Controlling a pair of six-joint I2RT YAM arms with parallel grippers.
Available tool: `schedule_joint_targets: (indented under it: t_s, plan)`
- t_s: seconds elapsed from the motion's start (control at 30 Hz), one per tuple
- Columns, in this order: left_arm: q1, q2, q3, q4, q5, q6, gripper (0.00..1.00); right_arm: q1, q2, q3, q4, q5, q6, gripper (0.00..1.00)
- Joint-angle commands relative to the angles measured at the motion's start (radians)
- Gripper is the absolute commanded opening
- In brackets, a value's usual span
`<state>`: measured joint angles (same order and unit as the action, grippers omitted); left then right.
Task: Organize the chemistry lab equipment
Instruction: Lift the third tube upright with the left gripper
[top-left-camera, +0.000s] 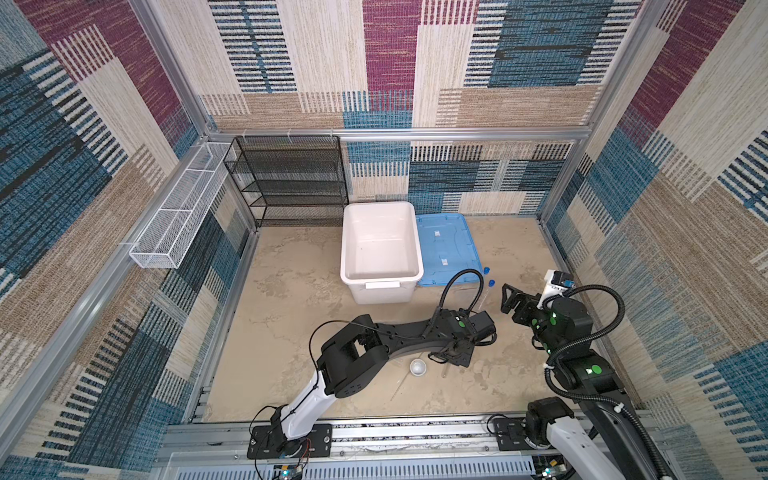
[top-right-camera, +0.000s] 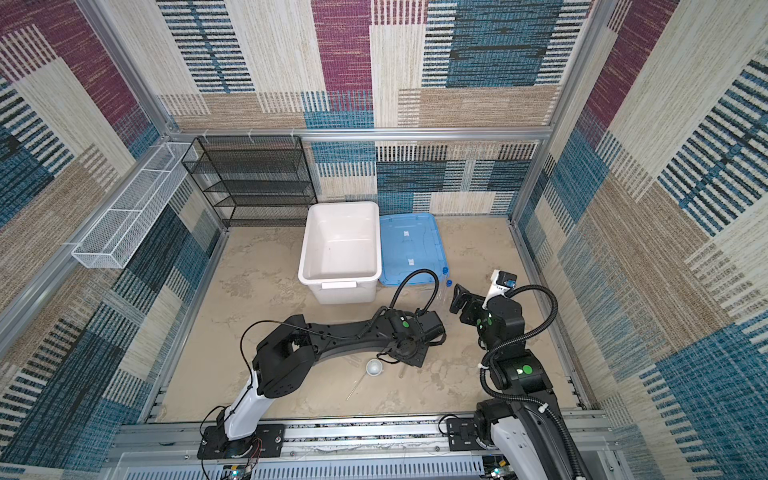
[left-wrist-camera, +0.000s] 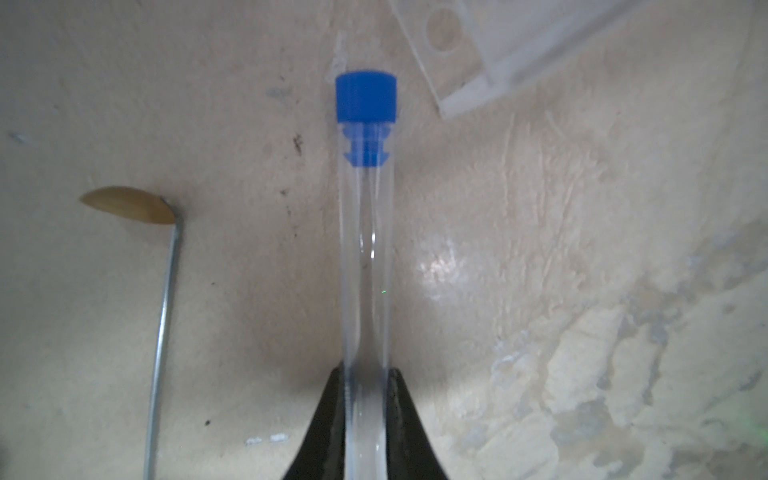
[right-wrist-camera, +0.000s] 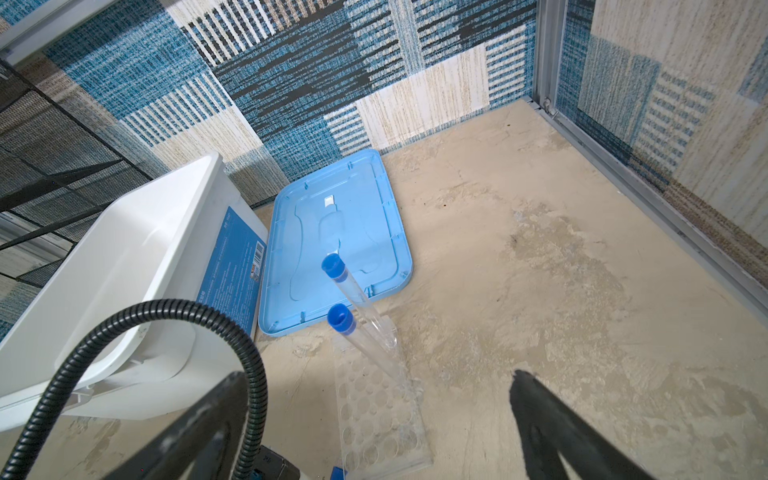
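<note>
Both top views are evenly and fairly brightly lit, with soft shadows; the frame rails (top-left-camera: 399, 134) bow toward the picture edges. In the left wrist view glare whitens the floor (left-wrist-camera: 440, 266), a soft shadow spreads beneath the tube (left-wrist-camera: 365, 249), and the clear rack (left-wrist-camera: 498, 50) is blurred. The fingers (right-wrist-camera: 552, 432) of the right gripper (right-wrist-camera: 376, 374) are dark and unfocused.

1. A white bin (top-right-camera: 345, 293) stands open, with a blue lid (top-right-camera: 411, 249) flat beside it.
2. Two blue tube caps (top-right-camera: 449, 284) show near the lid's corner.
3. A small white dish (top-right-camera: 374, 368) sits beside the left arm (top-right-camera: 332, 336).
4. The right gripper (top-right-camera: 456, 299) hovers near those caps.
</note>
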<state>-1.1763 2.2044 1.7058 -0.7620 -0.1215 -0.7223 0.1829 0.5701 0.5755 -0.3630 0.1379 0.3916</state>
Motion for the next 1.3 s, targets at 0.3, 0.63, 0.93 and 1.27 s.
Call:
schedule_joint_targets:
  t_s: [0.3, 0.63, 0.93, 1.27]
  plan:
    - [0.017, -0.211, -0.259, 0.302, -0.008, 0.068, 0.08, 0.001, 0.021, -0.006, 0.056, -0.095, -0.021, 1.0]
    - [0.023, -0.473, -0.523, 0.681, -0.042, 0.171, 0.08, -0.003, 0.124, 0.057, 0.083, -0.354, -0.01, 0.99]
    - [0.037, -0.679, -0.666, 0.779, -0.068, 0.256, 0.09, -0.008, 0.235, 0.254, -0.029, -0.642, -0.122, 0.99]
    - [0.053, -0.748, -0.772, 0.835, -0.075, 0.292, 0.1, -0.002, 0.391, 0.28, -0.06, -0.887, -0.194, 0.91]
